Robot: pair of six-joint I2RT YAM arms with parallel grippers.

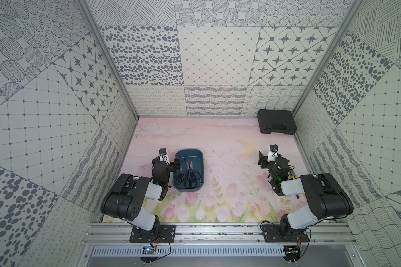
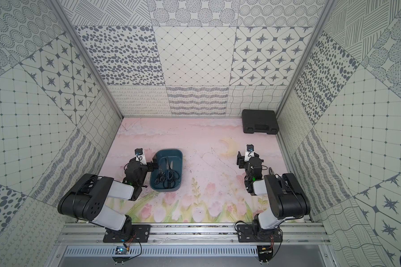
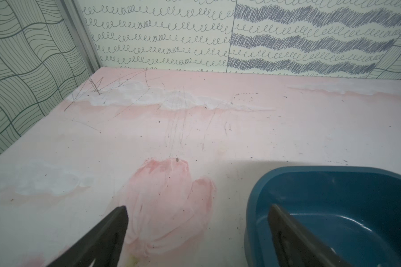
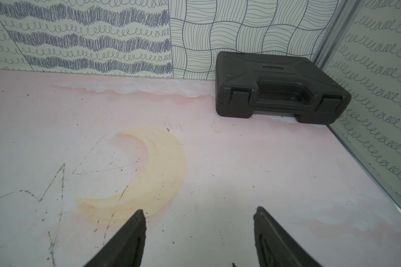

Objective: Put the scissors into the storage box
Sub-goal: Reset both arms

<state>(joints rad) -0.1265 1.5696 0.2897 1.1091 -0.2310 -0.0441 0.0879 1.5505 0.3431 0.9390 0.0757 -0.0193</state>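
Observation:
Several pairs of scissors [image 1: 187, 176] [image 2: 167, 176] with silver blades and dark loop handles lie together inside the dark teal storage box [image 1: 190, 151] [image 2: 170, 150] at the table's left middle. My left gripper [image 1: 167, 161] [image 2: 143, 163] is open at the box's left wall; in the left wrist view it [image 3: 198, 208] straddles the box rim [image 3: 329, 172], one finger over the inside, one over the bare table. My right gripper [image 1: 274, 159] [image 2: 249, 159] [image 4: 199, 211] stands open over the pink table on the right, with nothing between its fingers.
A shut black hard-shell case [image 1: 277, 121] [image 2: 259, 121] [image 4: 280, 85] lies in the far right corner. A yellow-handled tool [image 1: 294, 177] lies mostly hidden under the right arm. Patterned walls close in the table on three sides.

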